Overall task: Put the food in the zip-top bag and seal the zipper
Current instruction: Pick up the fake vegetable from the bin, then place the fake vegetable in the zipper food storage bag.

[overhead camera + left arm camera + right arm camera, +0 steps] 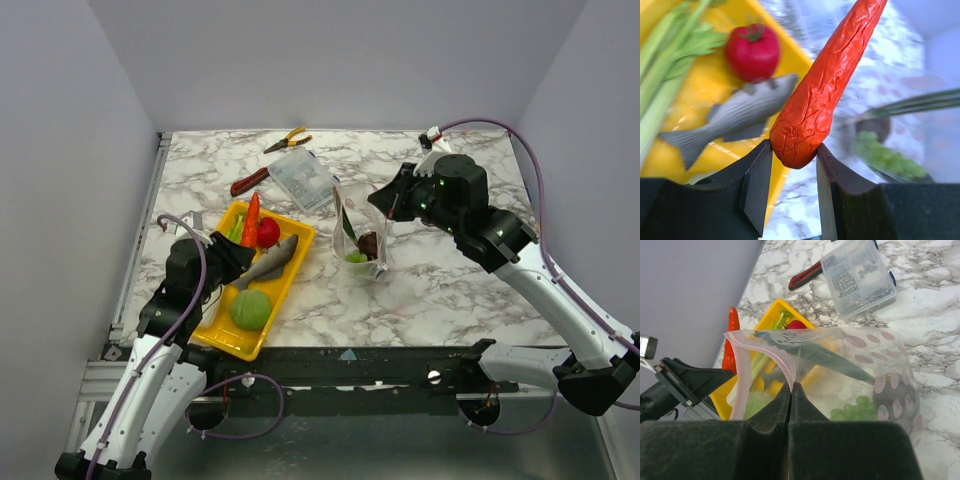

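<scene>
My left gripper (794, 165) is shut on the blunt end of a long wrinkled orange-red toy vegetable (820, 95), lifted over the yellow tray (300, 234); it also shows in the top view (251, 219). A red tomato (752, 52), a grey fish (735, 120), celery (660, 75) and a round green cabbage (251, 308) lie in the tray. My right gripper (791, 387) is shut on the mouth edge of the zip-top bag (855, 370), holding it upright and open beside the pink zipper (765, 347). Inside are a dark brown ball (890, 400), greens (855, 410) and a long leaf (830, 357).
A rigid clear box (302, 178) lies behind the bag, with a red-handled tool (249, 182) to its left and yellow-handled pliers (285, 140) at the back. The tray sits near the table's front left edge.
</scene>
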